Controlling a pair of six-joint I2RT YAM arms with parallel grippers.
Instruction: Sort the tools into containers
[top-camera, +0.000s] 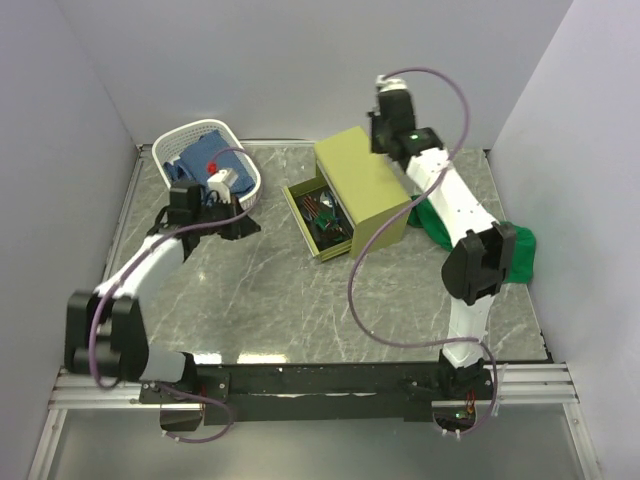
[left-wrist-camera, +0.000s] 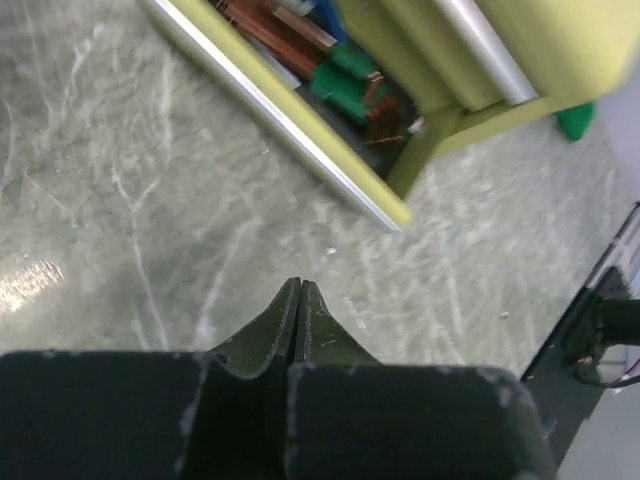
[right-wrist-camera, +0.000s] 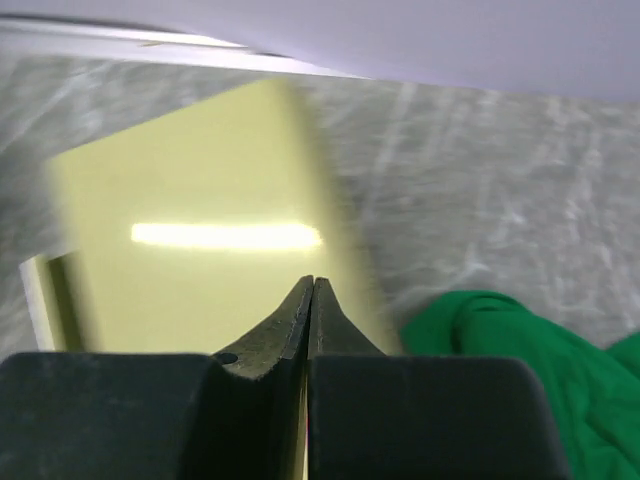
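Left fingers (left-wrist-camera: 290, 318), nearest the lens in the left wrist view, are pressed tip to tip with nothing between them. They hang above the table (left-wrist-camera: 120, 200), just short of the open lower drawer (left-wrist-camera: 290, 125). Right fingers (right-wrist-camera: 300, 320) are likewise clenched on nothing, poised over the far side of the olive-green chest (right-wrist-camera: 200, 190).

Tools (top-camera: 322, 215) lie packed in the pulled-out drawer, where green-handled and copper-coloured pieces (left-wrist-camera: 350, 85) can be made out; individual types are too small to tell. The upper drawer, marked by its silver handle (left-wrist-camera: 480, 50), appears pushed in. The white lattice basket (top-camera: 170, 150), at the back left and close to the chest's open drawer, holds blue items and a red one (top-camera: 211, 166); whether the blue is tool or cloth cannot be told.

A green cloth (top-camera: 520, 250) lies bunched at the right edge, beside the right arm. No tool is seen loose on the marbled table, so the sorting appears finished or nearly so. What seems left is to push the lower drawer shut. Anything under the cloth is hidden.
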